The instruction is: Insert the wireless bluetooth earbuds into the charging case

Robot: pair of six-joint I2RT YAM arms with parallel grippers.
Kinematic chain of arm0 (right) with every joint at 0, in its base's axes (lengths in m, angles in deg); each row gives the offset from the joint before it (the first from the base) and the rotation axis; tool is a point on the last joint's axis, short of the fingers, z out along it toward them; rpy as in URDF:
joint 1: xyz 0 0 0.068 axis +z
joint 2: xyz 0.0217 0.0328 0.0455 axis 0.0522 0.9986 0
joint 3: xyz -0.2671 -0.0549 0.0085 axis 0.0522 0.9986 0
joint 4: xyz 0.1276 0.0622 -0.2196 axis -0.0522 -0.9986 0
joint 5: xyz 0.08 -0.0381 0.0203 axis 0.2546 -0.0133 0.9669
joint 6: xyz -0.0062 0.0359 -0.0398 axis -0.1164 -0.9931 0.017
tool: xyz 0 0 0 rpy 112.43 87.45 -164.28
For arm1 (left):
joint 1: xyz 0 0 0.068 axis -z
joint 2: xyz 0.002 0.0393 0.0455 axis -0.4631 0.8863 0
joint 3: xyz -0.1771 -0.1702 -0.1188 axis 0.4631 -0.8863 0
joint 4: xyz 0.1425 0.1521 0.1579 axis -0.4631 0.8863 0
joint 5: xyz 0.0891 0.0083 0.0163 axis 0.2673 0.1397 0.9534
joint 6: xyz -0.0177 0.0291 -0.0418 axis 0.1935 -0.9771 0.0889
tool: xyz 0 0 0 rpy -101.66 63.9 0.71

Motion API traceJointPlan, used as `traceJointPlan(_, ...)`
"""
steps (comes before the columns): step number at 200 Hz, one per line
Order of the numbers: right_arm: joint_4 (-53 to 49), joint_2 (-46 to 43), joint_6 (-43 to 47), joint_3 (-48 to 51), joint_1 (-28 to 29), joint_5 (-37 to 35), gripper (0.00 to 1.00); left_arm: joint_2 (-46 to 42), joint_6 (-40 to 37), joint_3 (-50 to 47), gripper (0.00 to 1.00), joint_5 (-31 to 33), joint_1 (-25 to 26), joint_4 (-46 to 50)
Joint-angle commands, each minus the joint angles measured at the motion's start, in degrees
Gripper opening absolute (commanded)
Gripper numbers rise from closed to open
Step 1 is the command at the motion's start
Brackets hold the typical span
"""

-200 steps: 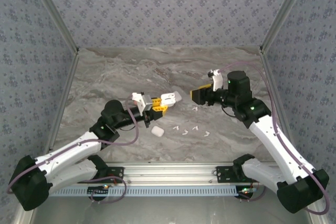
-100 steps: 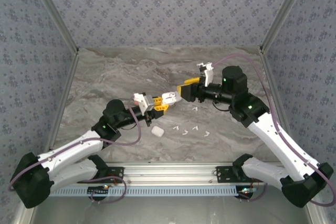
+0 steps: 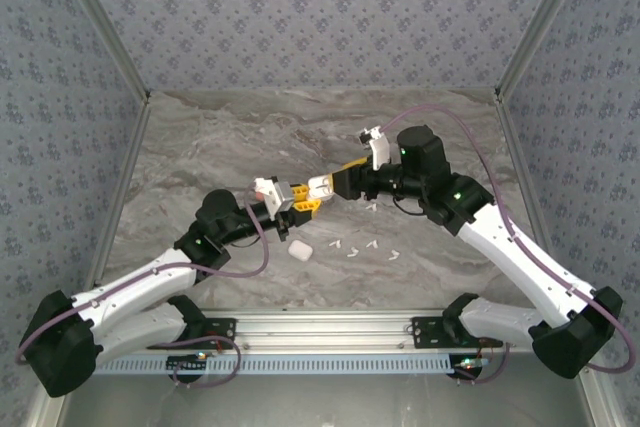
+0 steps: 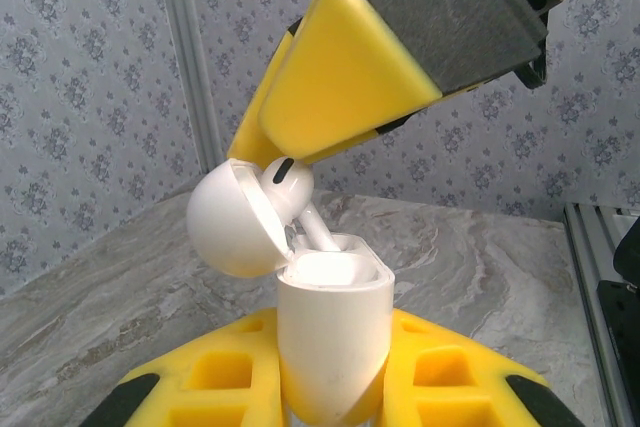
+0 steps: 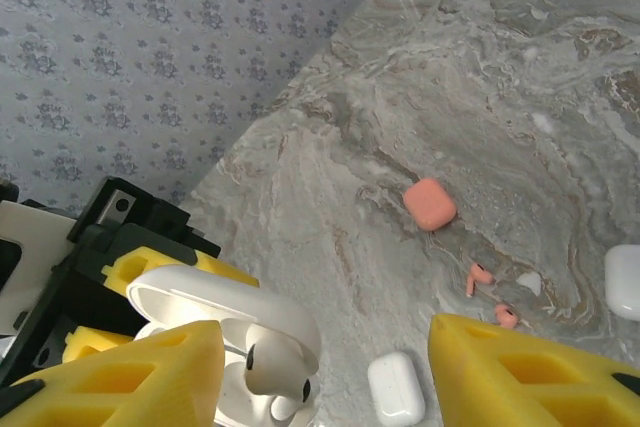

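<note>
At mid-frame of the top view, the left end effector [image 3: 304,198] is clenched on the open charging case [image 4: 330,317] w/ a white earbud [image 4: 287,185] stem-down in its well, right end effector [image 5: 325,347] released, jaws apart beside it; bud's prob. light, stiff, slick, so pinch the head.

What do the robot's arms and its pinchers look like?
The left arm and the right arm both have white shells, chunky black joints with tiny green lights, and a looping purple cable. The left gripper and the right gripper have yellow wedge-shaped fingers with square cut-outs.
</note>
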Motion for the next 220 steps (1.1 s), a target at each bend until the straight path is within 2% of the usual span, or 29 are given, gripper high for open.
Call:
traceJointPlan(1, -1.9, 0.2, 1.1, -2.0, 0.6, -1.0, 0.56, -0.4, -0.5, 2.5, 0.0, 0.3, 0.3, -1.9)
traceJointPlan(87, -3.3, 0.2, 1.9, -2.3, 0.7, 0.6, 0.38, -0.3, -0.4, 2.5, 0.0, 0.9, 0.3, -1.6)
traceJointPlan(220, -3.4, 0.5, 3.5, -2.6, 1.4, 3.5, 0.26, 0.2, -0.5, 2.8, 0.0, 1.2, 0.3, -1.3)
